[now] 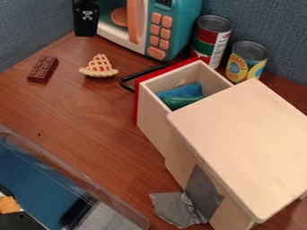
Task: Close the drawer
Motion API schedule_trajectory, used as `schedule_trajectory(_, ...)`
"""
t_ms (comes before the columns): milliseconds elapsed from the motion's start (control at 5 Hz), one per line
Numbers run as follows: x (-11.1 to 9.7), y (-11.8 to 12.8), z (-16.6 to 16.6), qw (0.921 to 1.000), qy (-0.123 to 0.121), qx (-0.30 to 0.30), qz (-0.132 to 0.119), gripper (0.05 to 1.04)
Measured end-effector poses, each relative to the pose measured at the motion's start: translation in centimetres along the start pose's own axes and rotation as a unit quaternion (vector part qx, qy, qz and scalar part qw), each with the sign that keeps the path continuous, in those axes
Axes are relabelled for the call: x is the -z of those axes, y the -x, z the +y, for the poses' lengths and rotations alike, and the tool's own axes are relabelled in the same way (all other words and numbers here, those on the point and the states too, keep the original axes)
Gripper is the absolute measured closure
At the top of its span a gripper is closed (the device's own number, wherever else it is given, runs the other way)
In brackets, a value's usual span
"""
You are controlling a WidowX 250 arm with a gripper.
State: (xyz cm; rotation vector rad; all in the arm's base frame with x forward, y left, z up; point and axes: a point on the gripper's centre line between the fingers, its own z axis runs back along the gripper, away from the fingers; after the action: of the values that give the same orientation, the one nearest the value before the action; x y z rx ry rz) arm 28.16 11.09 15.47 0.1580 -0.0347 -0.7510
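The black gripper (85, 18) hangs at the upper left, in front of the blue wall and left of the toy microwave, well apart from the drawer. A light wooden drawer (155, 130) with a red front and a black handle (133, 80) stands pulled out of its wooden cabinet (246, 143), its front facing the upper left. Inside the drawer lie a blue item (183, 90) and a green item (178, 102).
A teal toy microwave (180, 22) stands at the back, with two cans (211, 38) (246, 62) right of it. A pie slice (99, 67) and a chocolate bar (43, 69) lie left of the handle. A clear-walled bin (78, 184) occupies the lower left; silver tape (177, 209) sticks out beside the cabinet.
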Motion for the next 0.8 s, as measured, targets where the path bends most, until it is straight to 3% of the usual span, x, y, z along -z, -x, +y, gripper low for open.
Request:
schedule_trajectory(200,0.7,-0.1,-0.1,0.9999,0.010,0.003,0.003,0.084)
schedule_trajectory(400,2.6,-0.9,0.6,0.9973,0.010,0.072,-0.005,0.084)
schedule_trajectory(600,4.5,-1.8,1.6,0.9894,-0.004,0.144,-0.014,0.084)
schedule_trajectory(800,6.5,-3.1,2.0,0.9692,-0.006,0.246,-0.008,0.084)
